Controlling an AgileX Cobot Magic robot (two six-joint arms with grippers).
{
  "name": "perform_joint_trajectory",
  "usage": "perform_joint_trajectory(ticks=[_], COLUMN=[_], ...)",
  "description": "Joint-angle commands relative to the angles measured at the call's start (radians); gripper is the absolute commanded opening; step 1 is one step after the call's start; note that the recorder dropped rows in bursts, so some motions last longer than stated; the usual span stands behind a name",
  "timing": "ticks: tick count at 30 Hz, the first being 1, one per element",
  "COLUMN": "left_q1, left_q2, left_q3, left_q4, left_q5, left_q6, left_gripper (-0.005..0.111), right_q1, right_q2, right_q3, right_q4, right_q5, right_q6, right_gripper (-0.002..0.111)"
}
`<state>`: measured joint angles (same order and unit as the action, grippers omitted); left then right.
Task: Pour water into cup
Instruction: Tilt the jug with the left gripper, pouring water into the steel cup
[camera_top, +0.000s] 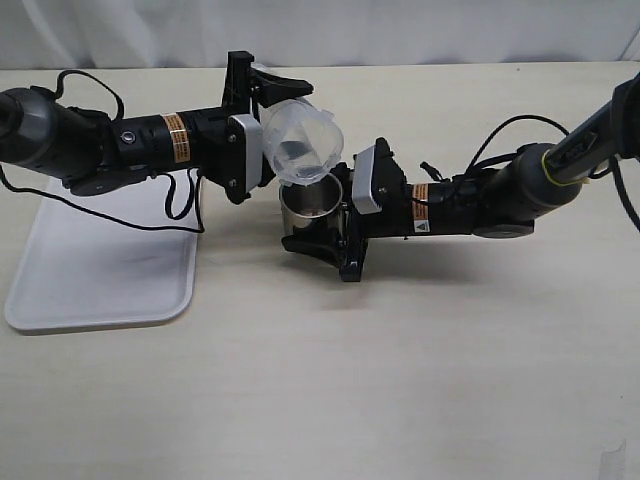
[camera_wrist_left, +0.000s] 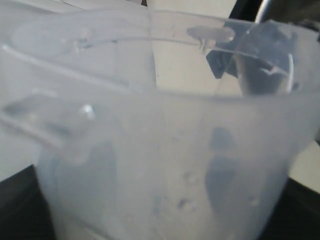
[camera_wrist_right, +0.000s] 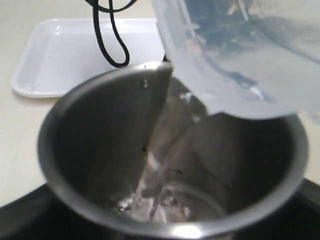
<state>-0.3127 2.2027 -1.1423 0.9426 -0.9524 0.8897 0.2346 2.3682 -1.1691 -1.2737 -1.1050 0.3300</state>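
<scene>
The water (camera_wrist_right: 150, 197) is seen running from the lip of the tilted beaker (camera_top: 300, 140) into the cup (camera_top: 312, 205), near the middle of the table (camera_top: 420, 380). The cup is gripped by the right gripper (camera_top: 325, 222), and the beaker is clamped in the left gripper (camera_top: 268, 132). Water could be spilled past the rim should the beaker be tipped faster or shifted sideways. How much remains is obscured by blurred plastic, and whether the cup is resting on the table cannot be told.

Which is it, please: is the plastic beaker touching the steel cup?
Cannot tell. In the right wrist view the plastic beaker overlaps the far rim of the steel cup, hiding any gap.
</scene>
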Motion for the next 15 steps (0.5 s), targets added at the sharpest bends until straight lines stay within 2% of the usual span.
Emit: perform_joint_trajectory(ticks=[1,15], left_q1=[-0.002,-0.002], left_q2=[-0.009,-0.009], left_q3=[-0.008,-0.008], left_q4=[-0.019,-0.066], left_q5=[-0.017,-0.017], left_q6=[0.007,0.186], left_gripper=[0.000,0.000], right_q1=[-0.001,-0.001], right_q2=[-0.004,-0.004], right_q3=[-0.005,-0.005], right_q4=[0.010,0.010], right_q5=[-0.018,-0.018], right_q6=[-0.009,-0.009], right_gripper=[0.004,0.004])
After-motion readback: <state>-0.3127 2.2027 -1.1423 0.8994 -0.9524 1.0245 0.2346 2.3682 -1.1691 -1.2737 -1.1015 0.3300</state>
